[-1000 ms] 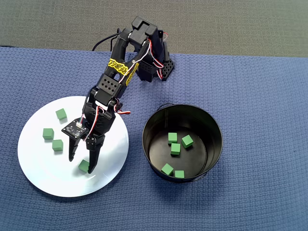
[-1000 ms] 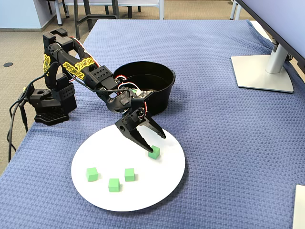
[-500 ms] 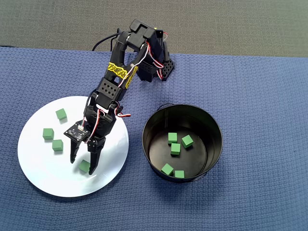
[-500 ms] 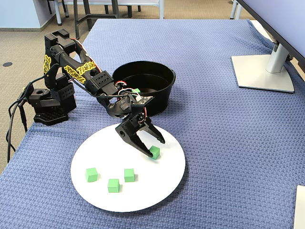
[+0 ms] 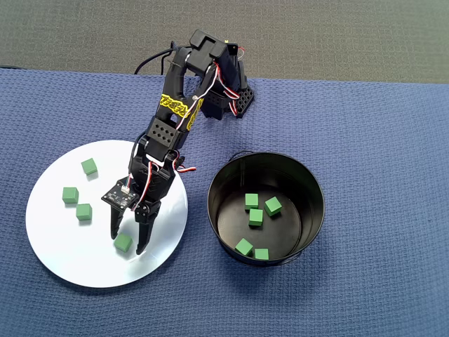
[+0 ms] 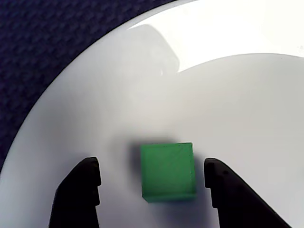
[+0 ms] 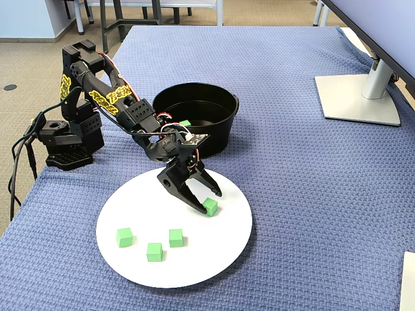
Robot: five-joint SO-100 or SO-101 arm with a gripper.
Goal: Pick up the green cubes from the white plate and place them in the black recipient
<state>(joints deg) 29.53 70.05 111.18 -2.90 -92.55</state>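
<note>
Four green cubes (image 5: 83, 211) lie on the white plate (image 5: 63, 263) in the overhead view, and five more sit on the floor of the black recipient (image 5: 311, 184), which stands just beside the plate's right edge without touching it. Of the four on the plate, three cluster near its left side, well apart from the arm; the fourth cube (image 5: 123, 243) rests near the plate's lower middle, between the two spread fingers of the gripper (image 5: 128, 243).

The wrist view shows that cube (image 6: 168, 171) flat on the plate, with a finger (image 6: 78, 190) on either side and a clear strip of white on both sides, so the jaws stand apart and grip nothing. The fixed view agrees: the gripper (image 7: 206, 203) points down at the plate with the cube (image 7: 210, 207) at its tips.

Nothing lies between the gripper and the cube. The arm (image 5: 170, 119) reaches from its black base (image 5: 228, 98), which stands on the cloth beyond the plate and the recipient, and its forearm crosses above the plate's upper right part. Yellow labels and red and white wires run along its links.

Plate, recipient and base all rest on a blue woven cloth (image 5: 379, 140) covering the table. In the fixed view a grey monitor stand (image 7: 360, 97) sits on the cloth far to the right of the recipient, and a black cable (image 7: 19, 172) hangs off the table edge left of the base. Beyond the table are a tan floor and chair legs (image 7: 123, 16).
</note>
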